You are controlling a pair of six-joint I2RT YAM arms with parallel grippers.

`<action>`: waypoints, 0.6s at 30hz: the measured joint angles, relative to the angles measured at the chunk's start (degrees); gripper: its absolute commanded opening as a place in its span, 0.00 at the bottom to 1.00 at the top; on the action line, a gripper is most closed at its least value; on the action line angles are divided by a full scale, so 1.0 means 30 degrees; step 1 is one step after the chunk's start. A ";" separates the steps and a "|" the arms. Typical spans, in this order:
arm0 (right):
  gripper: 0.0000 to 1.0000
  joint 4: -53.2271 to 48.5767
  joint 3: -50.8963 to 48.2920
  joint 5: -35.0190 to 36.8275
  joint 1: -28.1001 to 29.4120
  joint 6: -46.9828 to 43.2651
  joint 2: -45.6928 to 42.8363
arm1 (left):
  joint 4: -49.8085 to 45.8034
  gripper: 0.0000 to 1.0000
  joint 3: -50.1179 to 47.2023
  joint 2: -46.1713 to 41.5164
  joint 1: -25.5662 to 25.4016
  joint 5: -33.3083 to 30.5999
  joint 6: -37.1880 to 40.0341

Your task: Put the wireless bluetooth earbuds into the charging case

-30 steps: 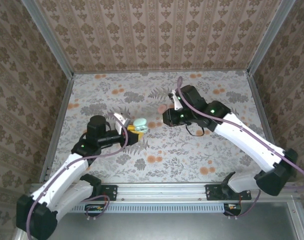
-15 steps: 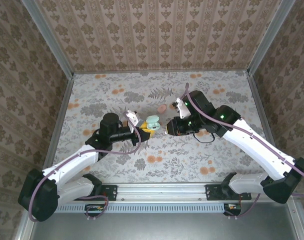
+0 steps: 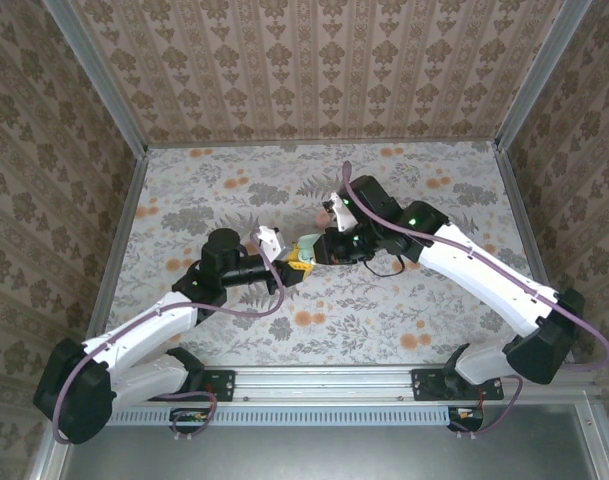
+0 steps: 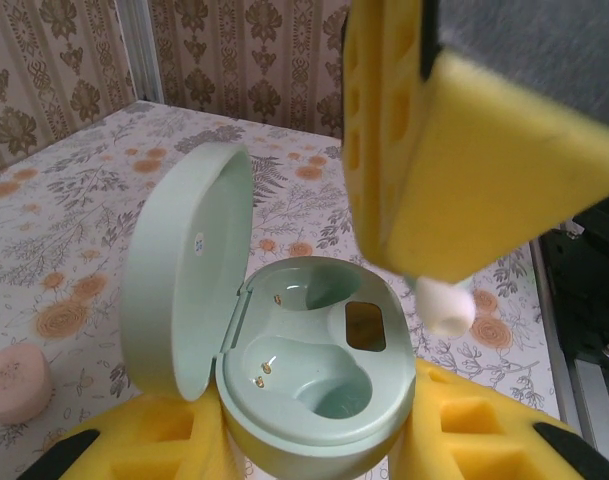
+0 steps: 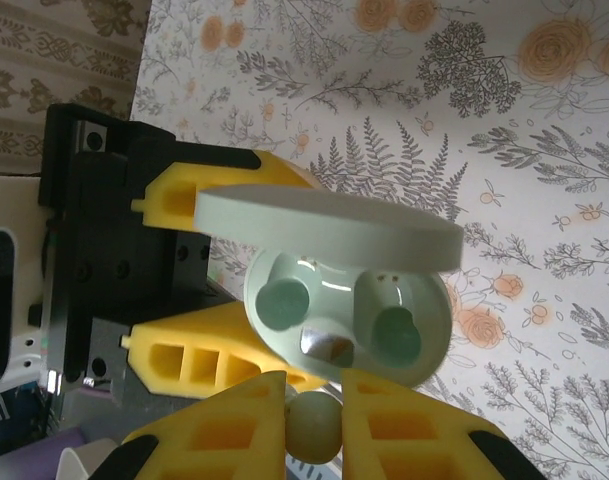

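Mint-green and hinged open, the case is sitting clamped between the yellow foam fingers of our left gripper. We are holding it over the middle of the floral table. From the left wrist, its lid is standing up on the left and both wells are lying bare. Our right gripper is pinching a pale earbud between its fingertips, its jaws drawn in narrow around it. We are holding the earbud just beside the case's rim, over the edge of the open wells and not yet inside. Whether it is touching the rim we cannot tell. A small pink piece is lying on the table, apart from the case.
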 measured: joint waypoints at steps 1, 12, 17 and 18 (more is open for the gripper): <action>0.16 0.0000 0.0102 0.0000 0.0036 -0.0007 0.0219 | 0.0000 0.18 0.0000 0.0000 -0.0015 0.0000 0.0029; 0.17 -0.0022 0.1042 0.0022 0.0102 -0.0087 0.1370 | -0.0357 0.18 0.0000 0.0000 -0.0182 -0.0138 0.0306; 0.19 -0.0160 0.1435 0.0022 0.0102 -0.0284 0.1880 | -0.0670 0.18 0.0000 -0.0029 -0.0240 -0.0160 0.0321; 0.19 -0.0204 0.1450 0.0022 0.0102 -0.0328 0.1931 | -0.0765 0.17 0.0000 -0.0058 -0.0240 -0.0204 0.0321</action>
